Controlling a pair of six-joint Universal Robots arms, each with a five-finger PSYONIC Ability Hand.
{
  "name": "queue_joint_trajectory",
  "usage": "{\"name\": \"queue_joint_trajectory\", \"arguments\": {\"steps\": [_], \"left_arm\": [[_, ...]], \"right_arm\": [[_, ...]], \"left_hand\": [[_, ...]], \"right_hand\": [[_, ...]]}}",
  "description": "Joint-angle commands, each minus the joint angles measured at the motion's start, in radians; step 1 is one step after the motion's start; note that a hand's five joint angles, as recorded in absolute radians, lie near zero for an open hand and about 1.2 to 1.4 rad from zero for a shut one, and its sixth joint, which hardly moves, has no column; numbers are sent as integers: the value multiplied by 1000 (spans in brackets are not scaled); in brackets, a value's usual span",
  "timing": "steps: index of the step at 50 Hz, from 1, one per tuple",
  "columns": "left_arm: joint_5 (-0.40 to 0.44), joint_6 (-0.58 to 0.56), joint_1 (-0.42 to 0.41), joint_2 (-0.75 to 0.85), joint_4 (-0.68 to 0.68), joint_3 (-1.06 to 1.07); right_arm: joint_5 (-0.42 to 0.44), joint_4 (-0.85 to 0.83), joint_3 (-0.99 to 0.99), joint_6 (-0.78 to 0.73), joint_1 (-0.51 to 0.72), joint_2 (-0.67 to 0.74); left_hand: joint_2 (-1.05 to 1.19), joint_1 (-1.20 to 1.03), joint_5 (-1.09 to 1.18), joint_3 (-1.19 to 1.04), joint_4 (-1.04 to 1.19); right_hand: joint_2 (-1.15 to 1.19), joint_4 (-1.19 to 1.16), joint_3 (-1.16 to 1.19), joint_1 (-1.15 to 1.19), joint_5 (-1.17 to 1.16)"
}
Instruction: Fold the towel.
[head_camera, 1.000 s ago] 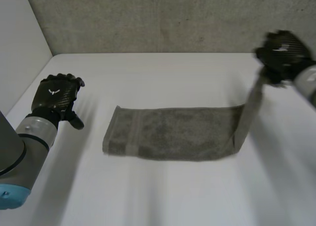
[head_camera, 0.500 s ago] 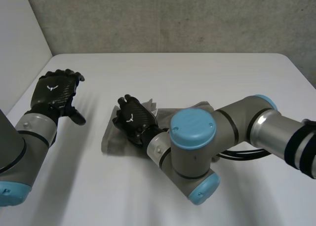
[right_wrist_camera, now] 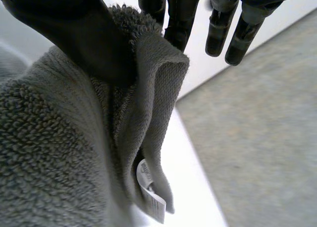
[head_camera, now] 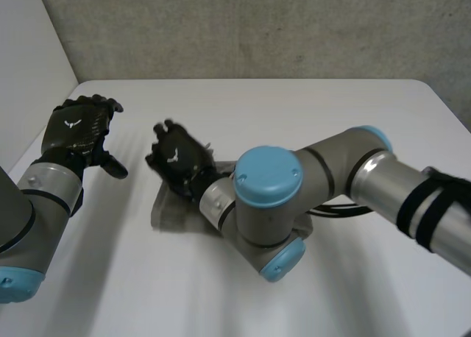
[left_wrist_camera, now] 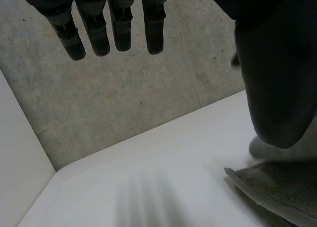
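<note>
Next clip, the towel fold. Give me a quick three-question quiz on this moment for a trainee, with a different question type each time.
1. True or false: the left hand is holding the towel.
2. Multiple choice: the right hand is
A) open and empty
B) pinching the towel with its thumb
C) curled into an empty fist
3. Fill in: in the right wrist view, a small white ___ hangs from the towel below the thumb.

Key:
1. False. The left hand is open, off to the side and apart from the towel.
2. B
3. label
</note>
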State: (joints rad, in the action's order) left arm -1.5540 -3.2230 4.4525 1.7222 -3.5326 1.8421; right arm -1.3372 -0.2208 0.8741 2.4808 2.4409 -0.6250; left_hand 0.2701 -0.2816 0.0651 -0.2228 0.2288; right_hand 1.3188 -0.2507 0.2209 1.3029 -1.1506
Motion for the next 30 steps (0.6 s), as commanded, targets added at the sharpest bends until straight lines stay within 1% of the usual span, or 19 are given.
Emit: {"name": "queue_joint_trajectory", "arguments": {"steps": [1, 2, 3, 5, 7, 8, 10, 11, 12, 13, 15, 16, 18, 24, 25, 26, 27, 29, 30], "left_arm": [[0, 0, -2, -1, 0, 5], [0, 0, -4, -1, 0, 6], [0, 0, -4, -1, 0, 6], [0, 0, -5, -1, 0, 6], [0, 0, -7, -3, 0, 5], [0, 0, -7, -3, 0, 2], [0, 0, -10, -3, 0, 0], [0, 0, -16, -4, 0, -3], [0, 0, -16, -4, 0, -3], [0, 2, -31, -3, 0, -6], [2, 2, -48, -3, 0, -12], [2, 2, -70, 0, 0, -21], [2, 2, -90, 2, 0, -29], [0, 35, -153, 36, 0, -78], [0, 35, -153, 36, 0, -78], [2, 60, -168, 62, 0, -90], [2, 86, -185, 94, 0, -104], [0, 103, -200, 124, 1, -119], [0, 112, -209, 154, 3, -130]], "right_arm": [[35, 34, 9, 15, 4, 42], [35, 34, 9, 15, 4, 42], [41, 31, 35, 15, 3, 25], [47, 23, 74, 16, 0, -9], [39, -14, 146, 38, -17, -91], [39, -14, 146, 38, -17, -91], [32, -52, 231, 99, -55, -187], [32, -52, 232, 99, -56, -188], [32, -63, 282, 143, -77, -249], [32, -63, 282, 144, -77, -249], [32, -72, 383, 225, -129, -352], [32, -72, 384, 225, -129, -352], [32, -65, 466, 265, -184, -422], [16, -22, 586, 265, -270, -498], [10, 4, 629, 263, -307, -521], [6, 24, 667, 262, -341, -538], [6, 24, 668, 262, -341, -538], [3, 58, 739, 260, -399, -562], [3, 58, 740, 260, -399, -562]], "left_hand": [[-59, 71, -29, 48, -54], [-59, 71, -29, 48, -54], [-59, 71, -29, 48, -54], [-59, 71, -29, 48, -54], [-59, 71, -29, 48, -54], [-59, 71, -29, 48, -54], [-59, 71, -29, 48, -54], [-59, 71, -29, 48, -54], [-59, 71, -29, 48, -54], [-59, 71, -29, 48, -54], [-59, 71, -29, 48, -54], [-59, 71, -29, 48, -54], [-62, 74, -32, 48, -54], [-54, 65, -23, 48, -54], [-54, 65, -23, 48, -54], [-51, 62, -20, 48, -54], [-48, 59, -17, 48, -54], [-45, 56, -14, 48, -54], [-42, 53, -11, 48, -54]], "right_hand": [[-788, 76, -46, -772, 795], [-796, 76, -46, -780, 803], [-1144, 76, -46, -1128, 1151], [-1144, 76, -46, -1128, 1151], [-1144, 76, -46, -1128, 1151], [-1144, 76, -46, -1128, 1151], [-1144, 76, -46, -1128, 1151], [-1144, 76, -46, -1128, 1151], [-1144, 76, -46, -1128, 1151], [-1144, 76, -46, -1128, 1151], [-1144, 76, -46, -1128, 1151], [-1144, 76, -46, -1128, 1151], [-1144, 76, -46, -1128, 1151], [-1144, 76, -46, -1128, 1151], [-1144, 76, -46, -1128, 1151], [-1144, 76, -46, -1128, 1151], [-1144, 76, -46, -1128, 1151], [-1144, 76, -46, -1128, 1151], [-1144, 76, -46, -1128, 1151]]}}
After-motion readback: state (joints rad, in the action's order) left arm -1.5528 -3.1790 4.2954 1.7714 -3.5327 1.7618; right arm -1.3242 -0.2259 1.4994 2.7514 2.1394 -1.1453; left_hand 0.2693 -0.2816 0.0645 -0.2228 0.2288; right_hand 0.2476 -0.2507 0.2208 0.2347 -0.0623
